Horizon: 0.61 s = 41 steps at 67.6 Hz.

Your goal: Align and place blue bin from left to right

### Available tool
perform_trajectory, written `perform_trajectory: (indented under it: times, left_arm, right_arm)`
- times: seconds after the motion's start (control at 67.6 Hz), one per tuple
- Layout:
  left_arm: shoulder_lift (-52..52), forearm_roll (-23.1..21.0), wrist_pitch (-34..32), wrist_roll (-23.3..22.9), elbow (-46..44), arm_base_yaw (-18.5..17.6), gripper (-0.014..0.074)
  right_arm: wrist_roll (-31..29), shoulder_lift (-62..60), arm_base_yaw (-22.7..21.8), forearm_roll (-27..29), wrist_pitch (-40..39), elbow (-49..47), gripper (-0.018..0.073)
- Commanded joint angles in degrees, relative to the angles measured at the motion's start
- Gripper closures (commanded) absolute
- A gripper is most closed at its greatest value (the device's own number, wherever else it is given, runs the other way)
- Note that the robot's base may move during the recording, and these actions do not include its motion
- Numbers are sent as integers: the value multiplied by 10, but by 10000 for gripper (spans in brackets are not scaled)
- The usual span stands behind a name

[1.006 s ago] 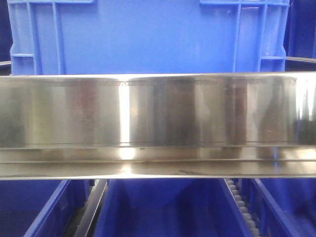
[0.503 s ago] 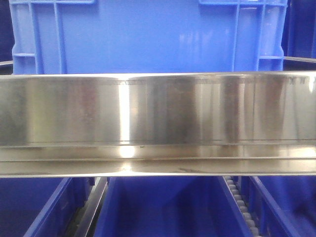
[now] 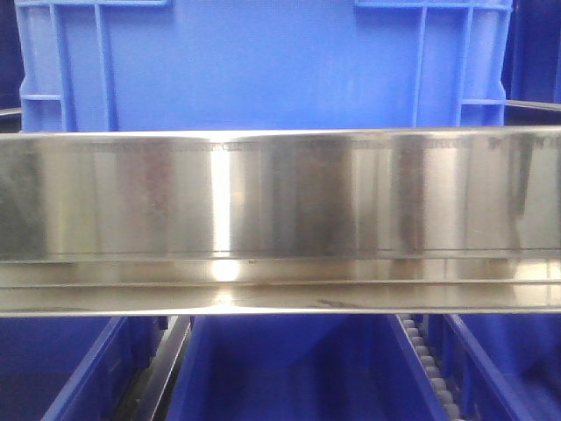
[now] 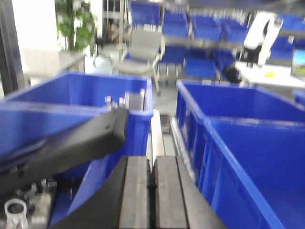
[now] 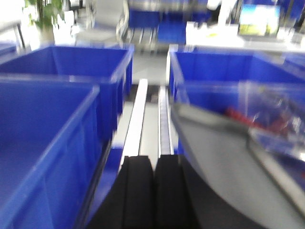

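A large blue bin fills the top of the front view, its ribbed wall rising behind a polished steel band. No gripper shows in that view. In the left wrist view my left gripper is shut with nothing between its pads, over the gap between a blue bin on the left and blue bins on the right. My right gripper is also shut and empty, above a white rail, between a near left blue bin and a right blue bin.
More blue bins and a roller track lie below the steel band. A black arm link crosses over the left bin's corner. A grey flat surface lies close on the right. A chair and shelves of bins stand far behind.
In the front view the blue bin has stayed in almost the same place, and the reflections on the steel band have moved.
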Motion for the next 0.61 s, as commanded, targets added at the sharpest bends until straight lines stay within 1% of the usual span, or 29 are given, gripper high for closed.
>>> perform_trajectory:
  times: [0.0, 0.03, 0.089, 0.133, 0.237, 0.326, 0.37, 0.444, 0.518, 0.592]
  left_arm:
    - [44, -5, 62, 0, -60, -4, 707]
    - [59, -5, 77, 0, -79, -7, 707]
    - [93, -5, 98, 1, -120, -18, 707]
    - [115, -5, 100, 5, -146, -31, 707]
    - [172, -4, 108, 7, -206, -57, 707]
    - [226, -2, 156, 7, -275, -85, 707]
    - [252, 0, 178, 7, -305, -94, 707]
    - [297, 6, 213, 6, -352, -108, 707]
    - [335, 13, 247, -6, -403, -118, 707]
    - [376, 22, 290, -21, -458, -128, 707]
  right_arm:
    - [0, 40, -2, 2, 66, -50, 636]
    - [0, 61, -2, 2, 88, -66, 636]
    - [0, 93, -2, 2, 107, -98, 636]
    - [0, 119, 1, 2, 116, -119, 636]
    - [7, 173, 19, 2, 135, -168, 636]
    - [28, 215, 45, -1, 143, -209, 636]
    - [37, 233, 60, -10, 143, -226, 636]
    - [83, 266, 83, -48, 153, -260, 636]
    - [136, 296, 105, -92, 184, -300, 636]
    - [162, 328, 124, -120, 221, -344, 636]
